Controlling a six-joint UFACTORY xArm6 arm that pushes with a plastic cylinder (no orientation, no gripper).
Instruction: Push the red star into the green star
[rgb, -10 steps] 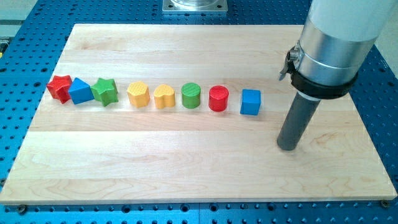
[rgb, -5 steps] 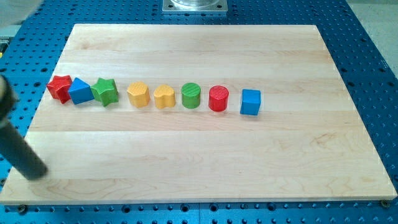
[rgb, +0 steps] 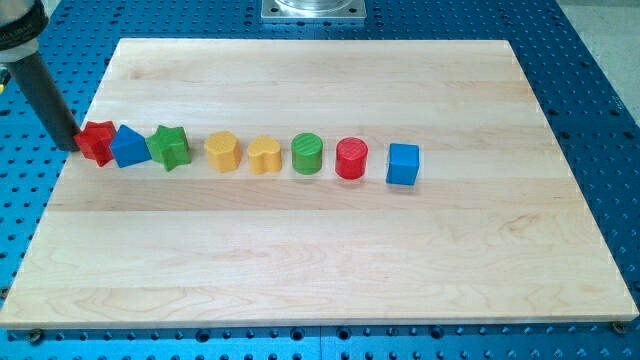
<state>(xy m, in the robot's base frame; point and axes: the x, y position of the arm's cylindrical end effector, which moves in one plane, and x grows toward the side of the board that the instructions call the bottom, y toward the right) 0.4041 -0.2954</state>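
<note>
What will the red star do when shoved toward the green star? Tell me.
The red star sits flat and squat, so it probably slides rather than tips. Its points may make it rotate. The blue block touches it, so both likely move together from my tip.

We see our tip (rgb: 66, 143) at the view's left edge of the wooden board (rgb: 320, 260), just beside the red star (rgb: 97, 141) on its left side, and it seems to touch it. The red star touches the blue triangular block (rgb: 130, 146), and this one touches the green star (rgb: 169, 147). Further to the view's right, in one row and apart from each other, stand the yellow hexagon block (rgb: 222, 152), the yellow heart (rgb: 264, 155), the green cylinder (rgb: 308, 153), the red cylinder (rgb: 351, 158) and the blue cube (rgb: 402, 164).
</note>
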